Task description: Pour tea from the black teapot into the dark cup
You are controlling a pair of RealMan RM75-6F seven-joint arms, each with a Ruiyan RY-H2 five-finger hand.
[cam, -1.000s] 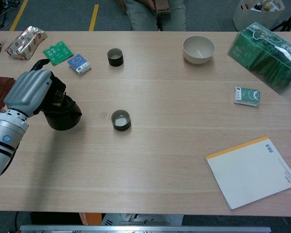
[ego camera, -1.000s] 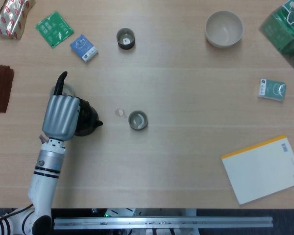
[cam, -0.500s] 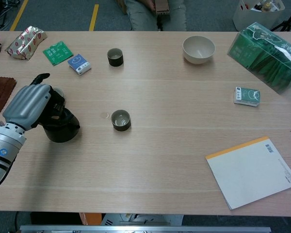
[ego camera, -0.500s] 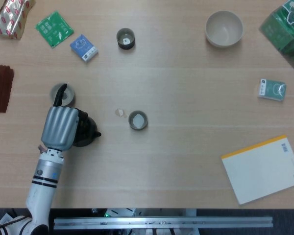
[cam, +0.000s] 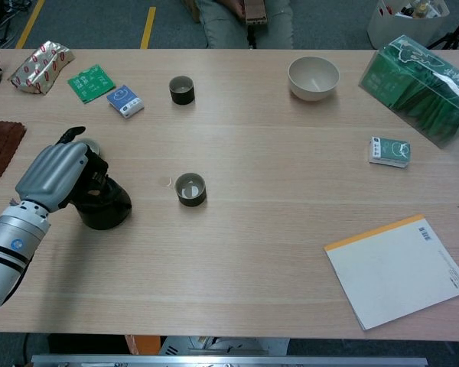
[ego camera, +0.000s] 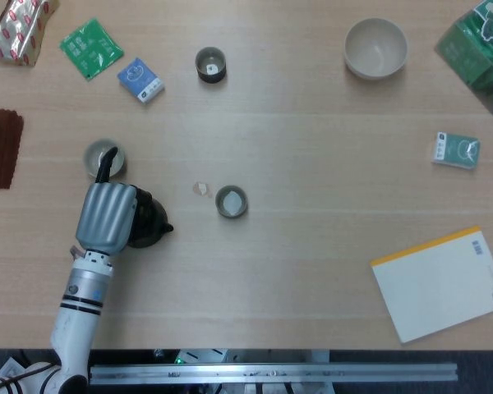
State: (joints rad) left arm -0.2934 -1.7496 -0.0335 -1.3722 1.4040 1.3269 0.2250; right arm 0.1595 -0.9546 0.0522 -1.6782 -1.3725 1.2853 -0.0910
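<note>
The black teapot (ego camera: 149, 226) (cam: 107, 209) sits at the table's left, spout pointing right. My left hand (ego camera: 107, 217) (cam: 55, 173) grips it from the left and covers its handle side. Whether the pot touches the table I cannot tell. The dark cup (ego camera: 231, 201) (cam: 190, 189) stands upright a short way to the right of the spout, with pale contents. A second dark cup (ego camera: 210, 64) (cam: 181, 89) stands further back. A small round grey lid-like piece (ego camera: 97, 156) (cam: 89, 144) lies just beyond my hand. My right hand shows in neither view.
A beige bowl (ego camera: 376, 48) and a green box (ego camera: 476, 49) stand at the back right. A small green pack (ego camera: 456, 151) and a yellow-edged notebook (ego camera: 440, 283) lie on the right. Packets (ego camera: 140, 80) and a brown cloth (ego camera: 0, 148) lie at the back left.
My left hand has drawn the teapot toward the table's near edge and slightly right, uncovering the round grey piece behind it. The cups have not moved.
</note>
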